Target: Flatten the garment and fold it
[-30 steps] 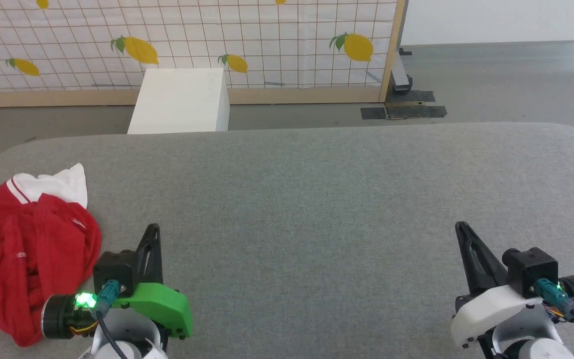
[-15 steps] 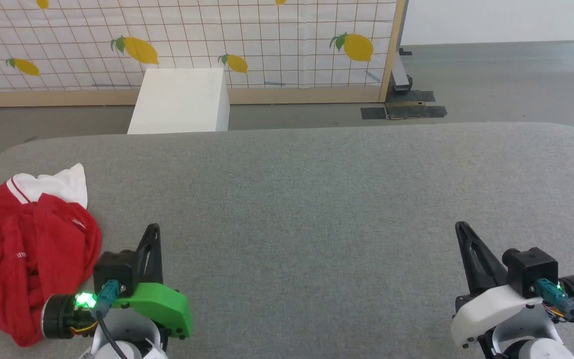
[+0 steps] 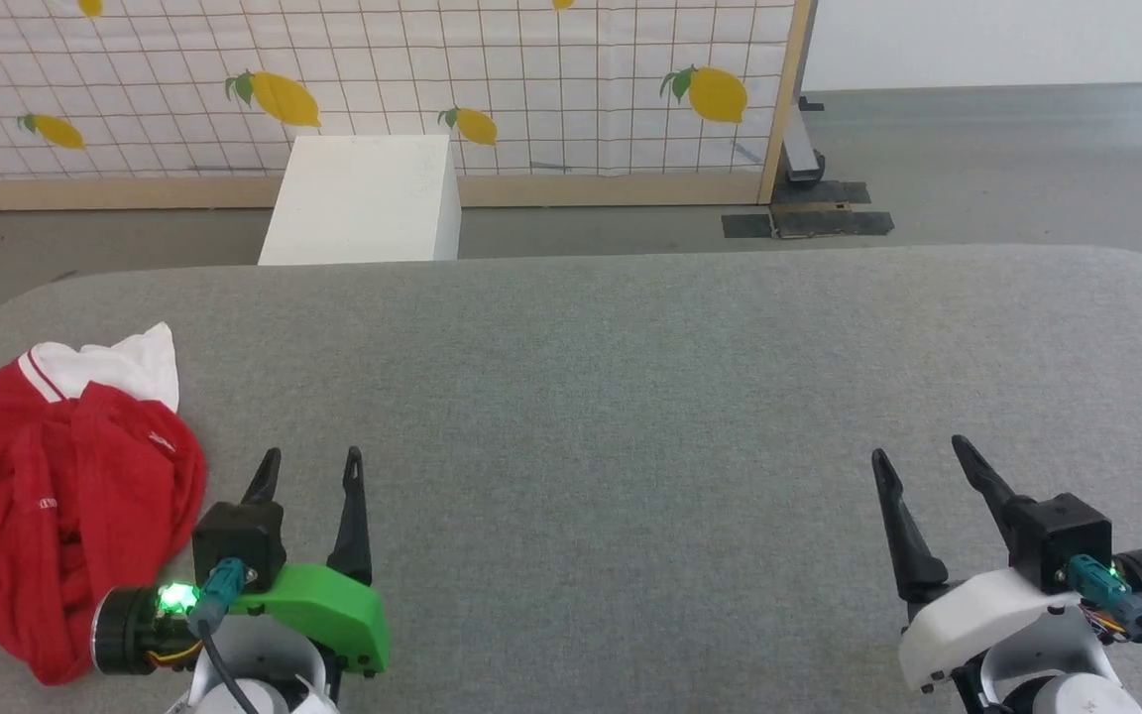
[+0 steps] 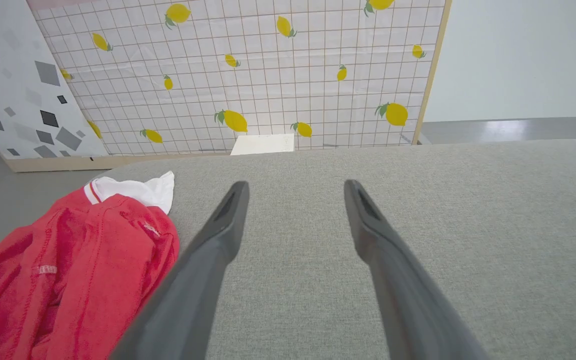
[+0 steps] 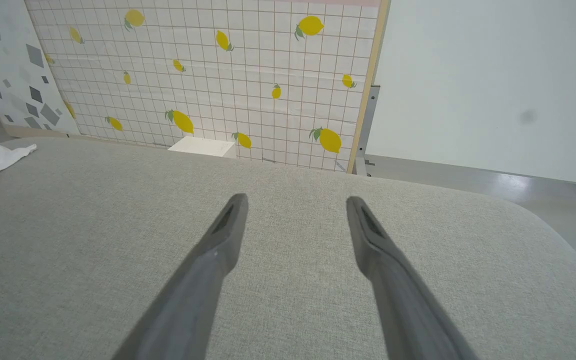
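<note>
My left end effector [image 3: 313, 454] and right end effector [image 3: 918, 448] both hover with fingers apart and empty over the table [image 3: 630, 397] in the head view, and the garment [image 3: 56, 496] lies crumpled at the table's left end. From the left wrist, it is bunched just beside my fingers, so I'd reach there first. From the right wrist, it is well apart.

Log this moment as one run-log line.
garment: crumpled, unfolded, table left end | left claw: open, empty, beside garment | right claw: open, empty
</note>
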{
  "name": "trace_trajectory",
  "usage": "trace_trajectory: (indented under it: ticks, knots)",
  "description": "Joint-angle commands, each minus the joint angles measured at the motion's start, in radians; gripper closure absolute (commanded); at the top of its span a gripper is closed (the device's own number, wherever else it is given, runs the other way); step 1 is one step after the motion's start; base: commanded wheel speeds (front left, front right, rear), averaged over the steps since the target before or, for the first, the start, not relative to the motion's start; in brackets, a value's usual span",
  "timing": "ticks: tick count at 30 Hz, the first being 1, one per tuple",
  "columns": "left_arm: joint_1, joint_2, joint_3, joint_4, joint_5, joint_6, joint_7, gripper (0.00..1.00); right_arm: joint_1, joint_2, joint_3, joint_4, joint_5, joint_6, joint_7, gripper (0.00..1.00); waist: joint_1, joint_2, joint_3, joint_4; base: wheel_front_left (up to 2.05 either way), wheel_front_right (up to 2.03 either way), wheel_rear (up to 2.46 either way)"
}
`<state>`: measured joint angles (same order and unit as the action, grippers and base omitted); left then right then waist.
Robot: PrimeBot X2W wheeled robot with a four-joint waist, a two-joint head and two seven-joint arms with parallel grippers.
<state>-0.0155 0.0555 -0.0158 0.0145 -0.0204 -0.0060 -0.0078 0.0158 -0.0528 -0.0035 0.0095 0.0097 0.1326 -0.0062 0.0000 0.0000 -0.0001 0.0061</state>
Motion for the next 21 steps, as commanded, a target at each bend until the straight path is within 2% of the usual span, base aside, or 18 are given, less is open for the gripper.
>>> trace_trajectory:
  ticks: [1, 21]
  knots:
    - [-0.009, 0.0, -0.005, 0.007, -0.008, 0.014, -0.012, 0.0, -0.004, 0.0, -0.003, 0.005, 0.006, 0.0, -0.008, 0.0, 0.0, 0.0, 0.0, 0.005, 0.0, 0.0, 0.0]
    - [-0.012, 0.007, -0.008, 0.033, -0.045, 0.053, -0.053, 0.0, -0.016, 0.001, 0.001, 0.027, 0.02, 0.0, -0.038, 0.0, 0.0, 0.0, -0.006, 0.111, 0.0, 0.0, 0.0]
